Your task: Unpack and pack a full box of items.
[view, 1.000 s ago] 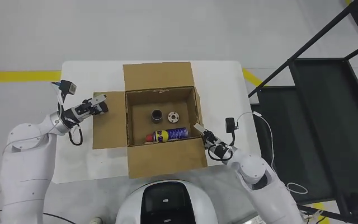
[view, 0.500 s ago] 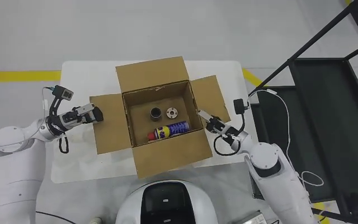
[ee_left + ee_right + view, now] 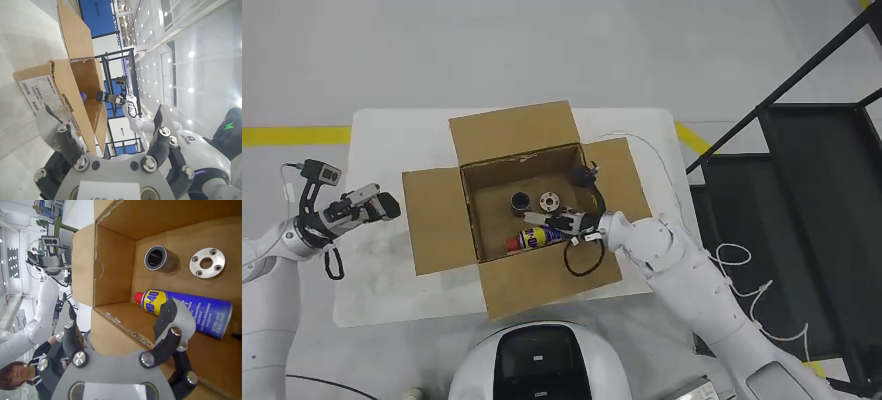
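Cardboard all round: the box (image 3: 542, 282) sat mid-table with its four flaps splayed out, and the blue spray can (image 3: 206, 311) lay on its side on the box floor, along the wall nearest the robot. The right gripper (image 3: 119, 308) hung over that near wall, jaws spread wide and gripping nothing, one finger above the can's body.

That can looked like smooth painted metal, stiff but probably slick and ready to roll, so the sound hold would be across the round body at about mid-length, well away from the red cap. How full it was I couldn't tell.

Beside it stood a steel sleeve (image 3: 162, 259) and a flat flange (image 3: 207, 262), both apart from the can. They were likely heavy for their size, and the flange lay flush on the floor with little edge to catch.

The near wall crowded the can and left little room for a finger on that side.

Off to the side, the left gripper (image 3: 103, 113) hovered over the table (image 3: 392, 290), well apart from the box, jaws wide and empty.
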Motion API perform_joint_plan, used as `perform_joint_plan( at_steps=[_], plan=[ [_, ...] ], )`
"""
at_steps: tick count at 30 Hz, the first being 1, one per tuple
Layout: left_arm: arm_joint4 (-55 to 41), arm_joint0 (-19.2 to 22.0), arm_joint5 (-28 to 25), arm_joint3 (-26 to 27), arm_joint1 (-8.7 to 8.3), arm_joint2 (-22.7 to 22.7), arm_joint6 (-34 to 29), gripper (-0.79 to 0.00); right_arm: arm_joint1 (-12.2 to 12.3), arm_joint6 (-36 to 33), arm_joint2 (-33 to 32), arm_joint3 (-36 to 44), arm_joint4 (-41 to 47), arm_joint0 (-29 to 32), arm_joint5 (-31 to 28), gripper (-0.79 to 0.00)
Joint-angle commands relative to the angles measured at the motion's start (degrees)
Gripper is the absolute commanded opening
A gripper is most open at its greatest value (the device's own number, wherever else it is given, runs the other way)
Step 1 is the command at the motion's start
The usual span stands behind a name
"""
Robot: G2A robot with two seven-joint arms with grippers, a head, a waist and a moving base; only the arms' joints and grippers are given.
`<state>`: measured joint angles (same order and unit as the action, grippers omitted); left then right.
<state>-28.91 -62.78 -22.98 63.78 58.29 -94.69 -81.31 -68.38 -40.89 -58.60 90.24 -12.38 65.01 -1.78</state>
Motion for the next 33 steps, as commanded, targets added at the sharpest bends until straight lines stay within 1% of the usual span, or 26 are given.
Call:
perform_joint_plan(
  at_steps=[1,15,17,18,20,22,25,26,28,33],
  plan=[
    [0.01,0.00,0.01,0.03,0.01,0.00,-0.01,0.000,-0.06,-0.07,0.28,-0.43,-0.20,-0.45,-0.13,0.000],
    [0.01,0.00,0.01,0.03,0.01,0.00,-0.01,0.000,-0.06,-0.07,0.28,-0.43,-0.20,-0.45,-0.13,0.000],
    [0.01,0.00,0.01,0.03,0.01,0.00,-0.01,0.000,0.01,-0.21,0.48,-0.67,-1.77,-0.51,0.16,0.000],
    [0.60,-0.39,0.76,0.69,0.01,0.34,1.18,0.000,0.06,-1.14,0.76,-0.96,-3.80,-1.50,0.15,0.000],
    [1.54,-0.30,1.09,1.21,-0.19,0.36,1.45,0.000,-0.03,-3.09,1.63,-1.84,-6.21,-3.74,-0.50,0.000],
    [1.09,0.39,1.67,0.67,-0.40,0.41,-0.56,0.000,-0.27,-4.64,2.94,-3.28,-8.37,-6.12,-1.05,0.000],
    [2.72,2.75,2.19,-1.70,-0.98,0.32,-2.18,0.000,-1.21,-6.95,6.42,-6.97,-10.31,-10.84,-2.98,0.000],
    [3.22,3.83,2.53,-2.67,-1.21,0.47,-2.52,0.000,-1.78,-7.73,8.37,-8.78,-11.18,-13.02,-4.46,0.000],
    [3.91,4.75,2.46,-3.69,-1.42,0.67,-2.45,0.000,-2.78,-8.21,11.62,-11.91,-12.96,-16.00,-6.60,0.000],
    [3.91,4.75,2.46,-3.69,-1.42,0.67,-2.45,0.000,-5.64,-4.83,17.99,-19.19,-14.60,-21.12,-9.90,0.000]
  ],
)
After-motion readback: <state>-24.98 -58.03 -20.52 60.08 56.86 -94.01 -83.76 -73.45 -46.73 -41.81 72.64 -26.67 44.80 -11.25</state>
